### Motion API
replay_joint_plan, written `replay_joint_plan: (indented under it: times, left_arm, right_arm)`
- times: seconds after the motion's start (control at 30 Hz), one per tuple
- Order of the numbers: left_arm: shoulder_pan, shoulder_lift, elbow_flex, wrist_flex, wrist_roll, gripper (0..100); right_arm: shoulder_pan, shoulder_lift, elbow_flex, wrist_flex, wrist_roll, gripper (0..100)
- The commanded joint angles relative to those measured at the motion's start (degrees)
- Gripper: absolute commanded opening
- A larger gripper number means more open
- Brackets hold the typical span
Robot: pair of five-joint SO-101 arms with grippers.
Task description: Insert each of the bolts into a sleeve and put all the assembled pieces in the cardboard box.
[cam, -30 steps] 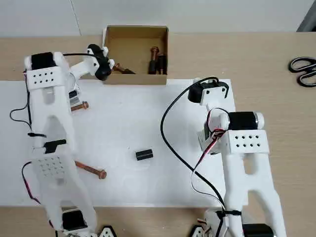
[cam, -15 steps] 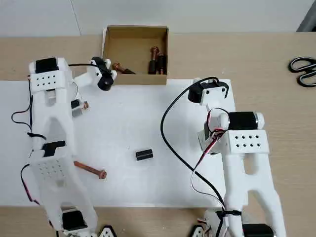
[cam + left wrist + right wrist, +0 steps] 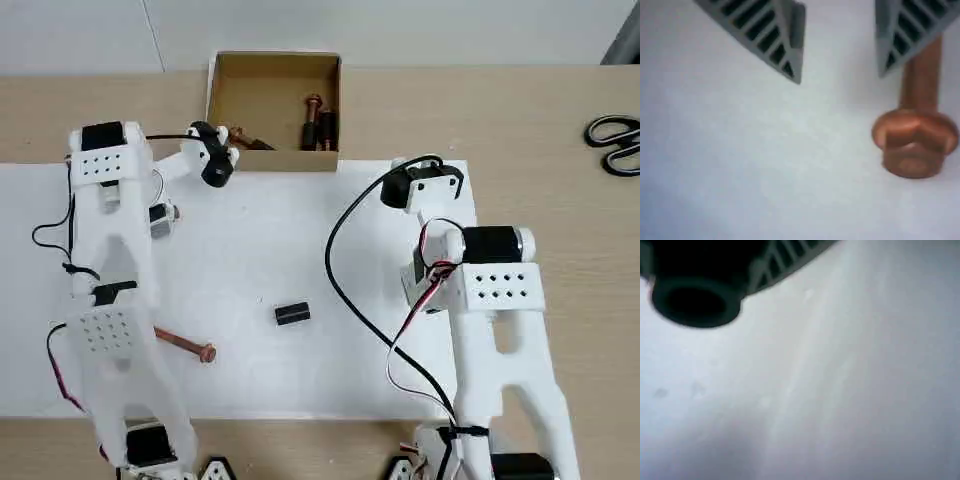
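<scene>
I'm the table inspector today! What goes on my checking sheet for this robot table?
Surface: white sheet on wooden table.
Job's things: brown cardboard box holds copper bolts in sleeves; a loose copper bolt and a black plastic sleeve lie on the sheet; another copper bolt sits beside the left claw.
Clutter: black-handled metal scissors on the wood.
Grippers: left claw open; right claw shut on a second black sleeve.
Cables: black cable loops over the sheet.
Surroundings: plain pale wall.
</scene>
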Motion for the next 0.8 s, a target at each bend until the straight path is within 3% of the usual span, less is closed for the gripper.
replay_joint_plan:
  times: [0.0,0.3,0.77]
  left_arm:
    - [0.3,1.3,-4.4,0.6,-0.3,9]
    - [-0.3,7.3,-9.4,0.8,-0.3,1]
    - [-0.3,8.0,-8.9,0.8,-0.3,1]
  right_arm:
    - [0.5,-2.1,-0.3,-0.8,0.5,0.7]
    - [0.5,-2.1,-0.3,-0.8,0.5,0.7]
    - [0.5,-2.1,-0.3,-0.7,0.5,0.7]
